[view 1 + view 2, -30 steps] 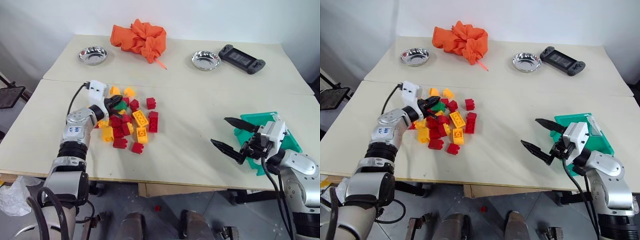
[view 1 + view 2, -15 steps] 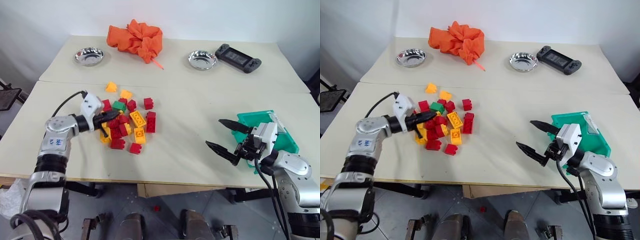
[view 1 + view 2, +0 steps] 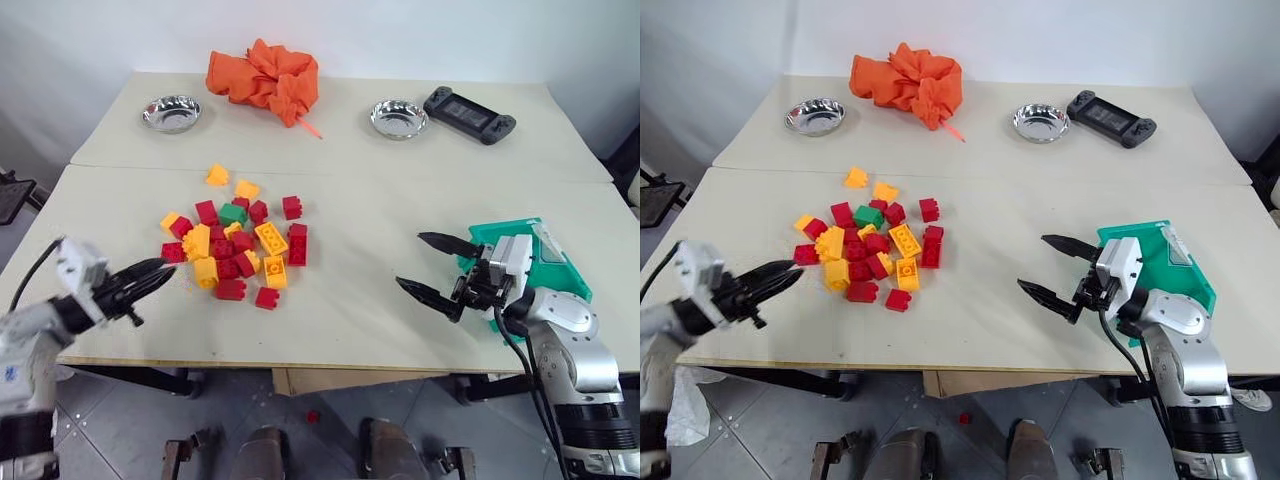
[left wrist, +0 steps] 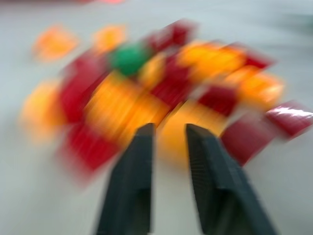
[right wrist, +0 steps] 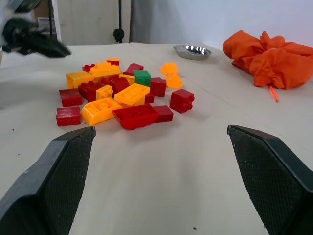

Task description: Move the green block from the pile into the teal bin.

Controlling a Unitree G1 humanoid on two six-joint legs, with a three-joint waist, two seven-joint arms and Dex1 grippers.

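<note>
The teal bin (image 3: 548, 262) sits at the table's right edge, just behind the right gripper (image 3: 428, 266); its content is hidden. The green block (image 3: 233, 212) lies on its side in the far part of the pile (image 3: 231, 247). Left gripper (image 3: 152, 274) is slightly parted and empty; the right's jaws are spread wide, empty

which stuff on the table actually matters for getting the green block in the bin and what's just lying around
Belongs to the job:
green block
pile of red and yellow-orange bricks around it
teal bin by the right hand
left hand

Just lying about:
orange cloth
two steel bowls
black game controller
</note>
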